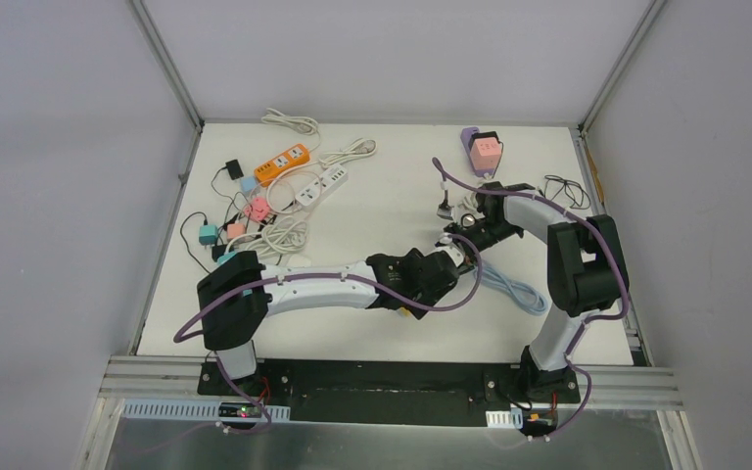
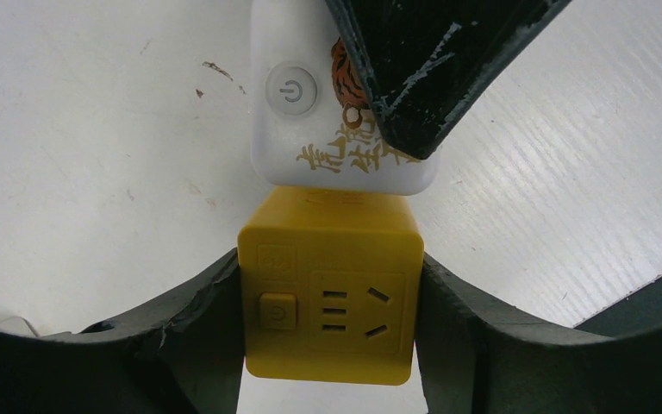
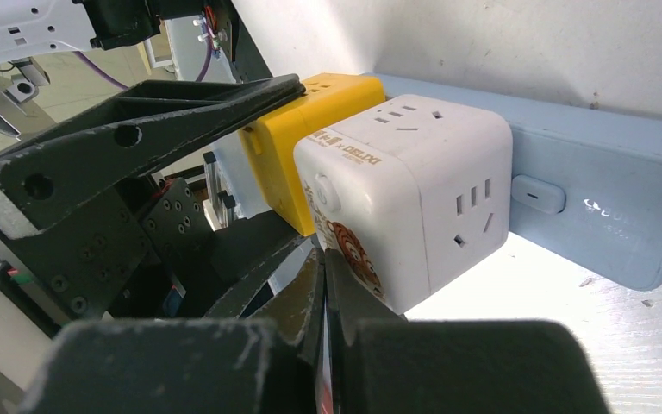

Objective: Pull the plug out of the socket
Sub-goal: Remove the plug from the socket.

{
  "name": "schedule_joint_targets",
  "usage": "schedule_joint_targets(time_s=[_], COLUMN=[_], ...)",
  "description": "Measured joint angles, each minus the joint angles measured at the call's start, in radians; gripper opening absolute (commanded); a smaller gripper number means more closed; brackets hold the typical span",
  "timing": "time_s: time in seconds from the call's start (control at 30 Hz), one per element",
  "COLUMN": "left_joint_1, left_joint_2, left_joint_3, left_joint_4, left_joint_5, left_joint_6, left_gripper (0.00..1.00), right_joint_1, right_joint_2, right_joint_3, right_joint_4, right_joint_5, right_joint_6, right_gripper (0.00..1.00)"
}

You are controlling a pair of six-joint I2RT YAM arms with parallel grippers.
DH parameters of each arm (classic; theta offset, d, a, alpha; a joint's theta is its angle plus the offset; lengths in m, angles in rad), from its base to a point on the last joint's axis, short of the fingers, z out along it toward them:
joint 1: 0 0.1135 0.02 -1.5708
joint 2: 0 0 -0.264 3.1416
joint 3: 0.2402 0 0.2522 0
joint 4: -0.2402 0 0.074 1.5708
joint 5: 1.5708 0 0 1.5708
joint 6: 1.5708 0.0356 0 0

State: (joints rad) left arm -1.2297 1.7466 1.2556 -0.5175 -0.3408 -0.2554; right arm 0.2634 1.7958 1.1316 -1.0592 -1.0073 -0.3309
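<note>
A yellow cube socket adapter (image 2: 327, 302) sits plugged end to end against a white cube socket (image 2: 310, 129) with a gold tiger print. My left gripper (image 2: 330, 319) is shut on the yellow cube, one pad on each side face. My right gripper (image 3: 323, 259) is shut with nothing between its fingers, and its tips touch the tiger-printed face of the white cube (image 3: 414, 198). The yellow cube (image 3: 310, 147) shows behind the white one in the right wrist view. From above, both grippers meet mid-table, left gripper (image 1: 447, 262) and right gripper (image 1: 460, 230), and they hide the cubes.
A pale blue power strip (image 3: 603, 198) lies just behind the white cube, its cable (image 1: 509, 289) looping toward the right arm. A pink cube on a purple strip (image 1: 485, 149) stands at the back. Several power strips and plugs (image 1: 274, 186) lie tangled at the back left.
</note>
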Motion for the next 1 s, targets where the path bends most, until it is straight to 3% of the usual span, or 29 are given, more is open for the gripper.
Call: schedule_joint_targets(time_s=[0.37, 0.73, 1.0], left_joint_1=[0.086, 0.026, 0.106], left_joint_2=[-0.032, -0.001, -0.051], left_joint_3=[-0.032, 0.012, -0.055], left_joint_4=[0.032, -0.014, 0.074], left_joint_5=[0.166, 0.060, 0.242], left_joint_6=[-0.047, -0.014, -0.044], left_gripper=[0.00, 0.00, 0.00], right_joint_1=[0.001, 0.002, 0.006], right_joint_2=[0.000, 0.008, 0.013], right_joint_3=[0.000, 0.002, 0.009], right_joint_4=[0.005, -0.019, -0.015], right_joint_5=[-0.001, 0.004, 0.003], right_joint_6=[0.001, 0.001, 0.016], right_gripper=[0.00, 0.00, 0.00])
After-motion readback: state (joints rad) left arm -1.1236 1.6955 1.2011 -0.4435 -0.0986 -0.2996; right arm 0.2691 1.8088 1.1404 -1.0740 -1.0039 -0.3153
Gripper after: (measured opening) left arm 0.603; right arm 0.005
